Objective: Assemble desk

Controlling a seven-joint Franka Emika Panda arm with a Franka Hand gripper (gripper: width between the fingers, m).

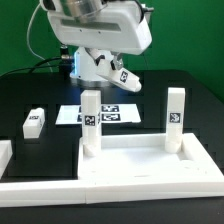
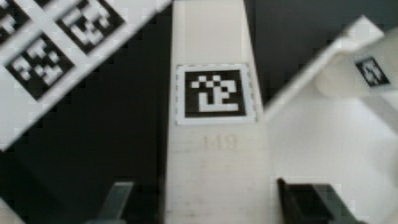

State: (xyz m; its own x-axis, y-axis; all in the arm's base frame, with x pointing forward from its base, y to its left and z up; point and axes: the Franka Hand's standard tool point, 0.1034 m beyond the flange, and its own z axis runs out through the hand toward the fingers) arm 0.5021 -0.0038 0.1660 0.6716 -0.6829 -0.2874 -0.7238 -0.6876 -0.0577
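One tabletop (image 1: 130, 168) is seen nearest: white plastic, smooth, rectangular, tray-like with a raised rim. Two legs are stood upright at its far corners, the left upright leg (image 1: 90, 121) toward the exterior view's left and the right upright leg (image 1: 176, 118) toward its right. Both are white square posts, and each carries a black-and-white tag about halfway up.

Further back, one loose leg (image 1: 35, 121) is laid flat on the black table (image 1: 195, 105), well apart from the tabletop on the exterior view's left, tag facing up. One marker board (image 1: 108, 113) is seen behind the upright legs: thin, flat, white, with several tags.

Farthest back, the gripper (image 1: 110, 72) is held above the table, tilted. A fourth leg, the held leg (image 2: 217, 150), is clasped between the two dark fingers (image 2: 121, 200); it is a long white bar with one square tag. Legs counted: four.
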